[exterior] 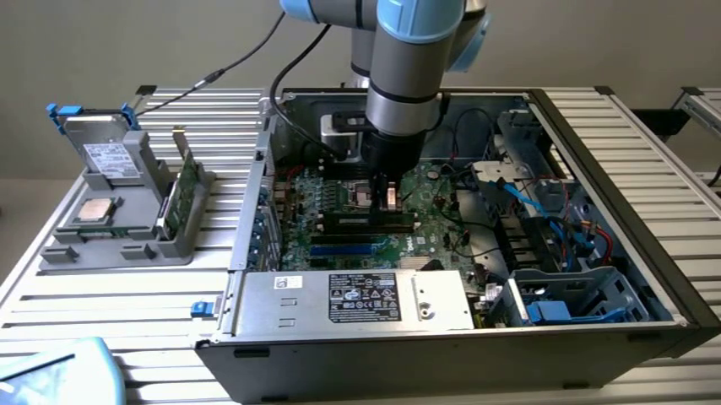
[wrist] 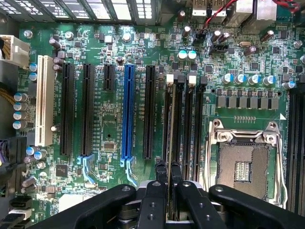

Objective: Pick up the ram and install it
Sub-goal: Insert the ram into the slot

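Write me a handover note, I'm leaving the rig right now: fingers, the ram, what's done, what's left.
Gripper: fingers shut on the ram, low inside the open case.
Ram: standing edge-on in a black slot beside the empty processor socket.
Done: ram picked up and brought to the slot.
Left: I cannot tell whether it is fully seated; it is not yet released.
Also: another green stick stands in the gray holder outside the case, at the exterior view's left.
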`<state>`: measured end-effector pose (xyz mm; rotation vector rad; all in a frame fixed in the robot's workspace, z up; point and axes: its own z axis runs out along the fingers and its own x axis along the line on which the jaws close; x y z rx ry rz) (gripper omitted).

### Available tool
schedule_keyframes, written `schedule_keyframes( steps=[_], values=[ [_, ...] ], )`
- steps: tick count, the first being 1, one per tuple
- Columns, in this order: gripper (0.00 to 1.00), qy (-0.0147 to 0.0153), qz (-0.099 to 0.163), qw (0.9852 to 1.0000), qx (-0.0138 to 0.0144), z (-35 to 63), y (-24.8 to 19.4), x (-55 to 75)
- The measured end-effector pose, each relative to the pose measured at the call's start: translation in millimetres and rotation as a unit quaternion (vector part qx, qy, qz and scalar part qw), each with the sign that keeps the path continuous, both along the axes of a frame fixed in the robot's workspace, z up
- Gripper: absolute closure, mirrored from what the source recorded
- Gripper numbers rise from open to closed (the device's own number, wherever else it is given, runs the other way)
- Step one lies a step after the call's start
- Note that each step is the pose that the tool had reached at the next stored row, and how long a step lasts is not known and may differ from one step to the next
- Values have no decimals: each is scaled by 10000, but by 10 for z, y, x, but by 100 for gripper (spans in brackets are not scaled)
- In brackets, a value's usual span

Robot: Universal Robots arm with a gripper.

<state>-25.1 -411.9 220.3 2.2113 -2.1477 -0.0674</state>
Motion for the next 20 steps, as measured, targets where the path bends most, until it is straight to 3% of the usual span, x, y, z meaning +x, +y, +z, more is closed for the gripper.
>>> schedule_keyframes(
  steps=[2, 8, 15, 20],
  values=[
    [86, 7, 1, 10000, 4, -4, 1, 0],
    [86, 69, 11, 10000, 0, -1, 0, 26],
    [86, 68, 13, 10000, -7, 22, 7, 34],
    [86, 69, 12, 10000, -41, 26, 34, 33]
  ],
)
